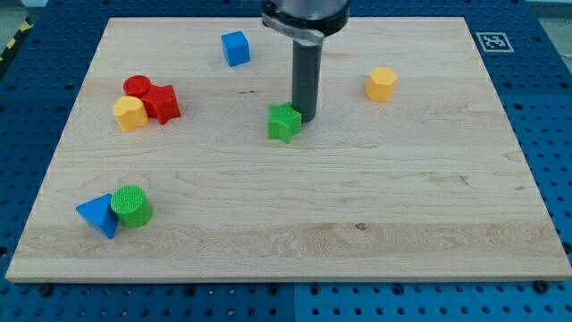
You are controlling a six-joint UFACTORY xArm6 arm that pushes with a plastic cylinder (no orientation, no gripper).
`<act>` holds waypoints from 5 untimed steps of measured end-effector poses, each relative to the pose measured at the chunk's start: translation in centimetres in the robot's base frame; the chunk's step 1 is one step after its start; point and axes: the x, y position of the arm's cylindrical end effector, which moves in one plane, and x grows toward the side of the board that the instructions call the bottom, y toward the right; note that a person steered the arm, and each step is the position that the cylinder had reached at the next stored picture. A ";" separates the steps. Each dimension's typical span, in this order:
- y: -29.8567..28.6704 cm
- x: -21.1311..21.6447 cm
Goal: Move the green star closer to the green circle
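Note:
The green star (284,122) lies near the middle of the wooden board, a little toward the view's top. My tip (306,119) stands right against the star's right side, touching or nearly touching it. The green circle (132,207) sits far off at the view's lower left, touching a blue triangle (97,215) on its left. The rod rises straight up from the tip to the arm at the view's top.
A red circle (137,87), a red star (162,103) and a yellow block (130,114) cluster at the upper left. A blue cube (236,48) lies at the top centre-left. A yellow hexagon (382,84) lies at the upper right. The board (357,224) edges border a blue pegboard.

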 end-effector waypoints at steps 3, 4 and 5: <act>-3.5 3.8; -4.5 2.5; -5.6 2.4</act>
